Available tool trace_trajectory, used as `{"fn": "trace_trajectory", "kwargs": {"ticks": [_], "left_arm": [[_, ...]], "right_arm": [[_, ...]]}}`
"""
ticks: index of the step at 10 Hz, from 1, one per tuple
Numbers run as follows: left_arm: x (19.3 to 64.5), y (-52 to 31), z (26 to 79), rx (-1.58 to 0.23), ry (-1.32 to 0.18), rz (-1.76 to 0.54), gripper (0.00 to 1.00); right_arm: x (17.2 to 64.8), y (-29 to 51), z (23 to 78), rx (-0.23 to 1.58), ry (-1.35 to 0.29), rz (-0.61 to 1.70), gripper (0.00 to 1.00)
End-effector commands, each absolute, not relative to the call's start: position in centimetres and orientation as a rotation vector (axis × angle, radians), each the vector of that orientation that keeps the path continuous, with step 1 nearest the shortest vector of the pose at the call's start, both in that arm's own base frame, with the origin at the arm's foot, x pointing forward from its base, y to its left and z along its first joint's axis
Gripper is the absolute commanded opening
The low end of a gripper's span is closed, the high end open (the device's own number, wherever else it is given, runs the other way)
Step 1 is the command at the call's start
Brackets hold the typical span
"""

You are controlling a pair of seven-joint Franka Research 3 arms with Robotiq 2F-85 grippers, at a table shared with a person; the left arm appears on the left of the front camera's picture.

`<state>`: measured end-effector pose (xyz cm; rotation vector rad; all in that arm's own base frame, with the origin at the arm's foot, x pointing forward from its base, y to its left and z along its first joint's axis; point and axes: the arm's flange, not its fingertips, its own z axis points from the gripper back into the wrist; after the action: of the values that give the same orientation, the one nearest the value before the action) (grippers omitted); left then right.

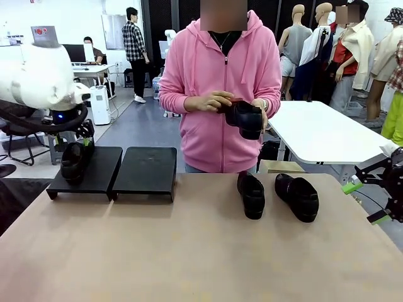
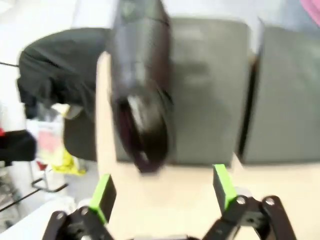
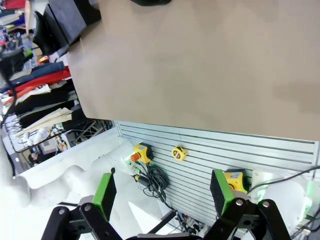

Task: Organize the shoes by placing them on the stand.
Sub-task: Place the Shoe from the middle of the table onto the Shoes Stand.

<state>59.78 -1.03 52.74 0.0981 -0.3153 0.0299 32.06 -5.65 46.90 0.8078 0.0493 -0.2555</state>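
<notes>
One shoe (image 1: 73, 162) is set on the stand (image 1: 148, 167), left section, at 9 o'clock on the surface (image 1: 189, 258). The left claw (image 2: 162, 190) is spread wide above it, already lifted clear, with nothing held; the right claw (image 3: 162, 192) is likewise open and empty, at 3 o'clock. Keeping clear is advised so the shoe is not nudged. The left wrist view is smeared and the shoe's far end is cut off, so its seating cannot be confirmed.
</notes>
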Motion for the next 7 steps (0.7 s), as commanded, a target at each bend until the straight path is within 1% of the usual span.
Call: {"fn": "trace_trajectory", "kwargs": {"ticks": [1,2,3,4,5,6,7], "left_arm": [[52.0,0.9,56.4,-0.082,-0.280,-0.099,1.00],[47.8,1.4,57.9,-0.196,-0.274,-0.245,1.00],[44.7,2.0,58.6,-0.325,-0.252,-0.363,1.00],[42.3,3.0,58.8,-0.496,-0.246,-0.384,1.00],[40.4,4.4,58.2,-0.724,-0.224,-0.347,1.00],[39.0,5.5,56.7,-0.913,-0.246,-0.215,1.00],[38.9,5.7,55.6,-1.008,-0.252,-0.092,1.00]], "right_arm": [[32.1,-5.9,47.2,0.798,0.053,-0.250,1.00],[32.1,-5.9,47.2,0.798,0.053,-0.250,1.00],[32.1,-5.9,47.2,0.798,0.053,-0.250,1.00],[32.1,-5.9,47.2,0.798,0.053,-0.250,1.00],[32.1,-5.9,47.2,0.798,0.053,-0.250,1.00],[32.1,-5.9,47.2,0.798,0.053,-0.250,1.00],[32.1,-5.9,47.2,0.798,0.053,-0.250,1.00]]}}
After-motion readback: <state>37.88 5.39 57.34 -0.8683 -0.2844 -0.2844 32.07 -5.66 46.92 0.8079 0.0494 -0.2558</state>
